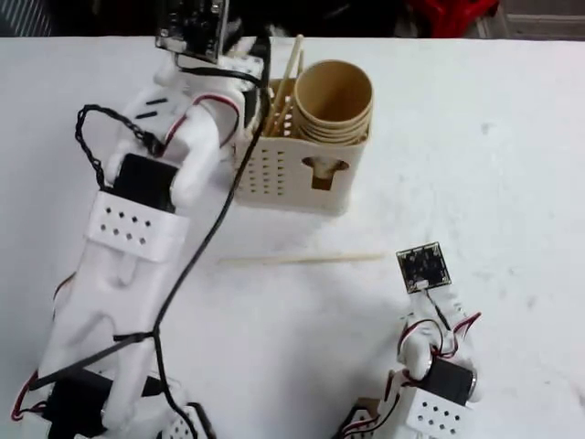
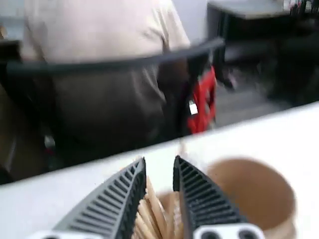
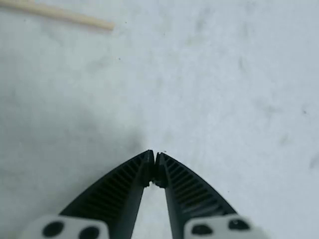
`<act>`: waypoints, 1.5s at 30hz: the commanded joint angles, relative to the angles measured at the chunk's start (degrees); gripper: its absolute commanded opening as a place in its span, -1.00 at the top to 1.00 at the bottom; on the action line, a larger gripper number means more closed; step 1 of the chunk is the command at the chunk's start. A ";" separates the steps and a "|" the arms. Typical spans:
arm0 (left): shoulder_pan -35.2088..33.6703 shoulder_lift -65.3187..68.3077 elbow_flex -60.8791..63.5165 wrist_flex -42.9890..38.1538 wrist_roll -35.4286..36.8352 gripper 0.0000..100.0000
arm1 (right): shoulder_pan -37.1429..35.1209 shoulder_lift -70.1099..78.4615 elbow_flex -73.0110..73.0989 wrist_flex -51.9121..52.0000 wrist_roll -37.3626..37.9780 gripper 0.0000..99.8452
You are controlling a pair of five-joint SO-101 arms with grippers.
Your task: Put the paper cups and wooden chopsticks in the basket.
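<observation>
The paper cups (image 1: 334, 96) are nested in one stack inside the basket (image 1: 274, 178), filling its right part. Their tan rims are round and smooth, and the top cup gapes open. In the basket's left part a bundle of wooden chopsticks (image 1: 281, 96) leans upright, with the tips poking above the rim. One loose chopstick (image 1: 302, 260) lies flat on the table (image 1: 512, 165), on the arms' side of the basket and apart from it, with bare surface all round it.

The basket is a white plastic box with rows of small holes in its front wall and a cut-out grip (tan cup shows through it).

The left gripper (image 2: 159, 169) hangs over the chopstick bundle. Its ribbed black fingers are parted by a narrow gap, and the sticks show below between them. The left arm crowds the basket's left side, and a black cable (image 1: 196, 247) trails along it. The right gripper (image 3: 153, 157) is low over the table, its tips pressed together on nothing, near the loose chopstick's end but apart from it. The table to the right of the basket lies open.

The tabletop is white, matte and faintly scuffed. Past its far edge the room is dark, with a red object (image 1: 452, 14).
</observation>
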 commanded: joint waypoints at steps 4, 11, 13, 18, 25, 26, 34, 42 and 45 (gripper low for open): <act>11.03 0.13 -0.18 27.87 -11.87 0.78 | 0.31 -0.48 0.35 0.22 0.26 0.97; 18.95 0.13 22.77 12.04 -22.86 0.78 | 0.31 -0.48 0.35 0.22 0.26 0.97; 18.95 0.13 28.40 6.15 -26.64 0.78 | 0.31 -0.48 0.35 0.22 0.26 0.97; 17.80 0.13 36.92 -2.11 -29.89 0.78 | 0.31 -0.48 0.35 0.22 0.26 0.97; 18.07 7.25 36.13 -4.48 -29.80 0.78 | 1.10 -0.57 0.35 0.22 0.26 0.97; 18.07 10.24 34.99 -5.01 -29.80 0.78 | 1.54 -0.57 0.35 0.22 0.26 0.97; 18.07 31.08 19.69 2.46 -30.15 0.78 | 1.71 -0.57 0.35 0.22 0.26 0.97; 17.98 35.12 12.04 12.48 -29.98 0.78 | 1.80 -1.19 0.35 0.22 0.26 0.97; 18.07 35.12 11.60 12.84 -29.80 0.78 | 1.80 -1.27 0.35 0.22 0.26 0.97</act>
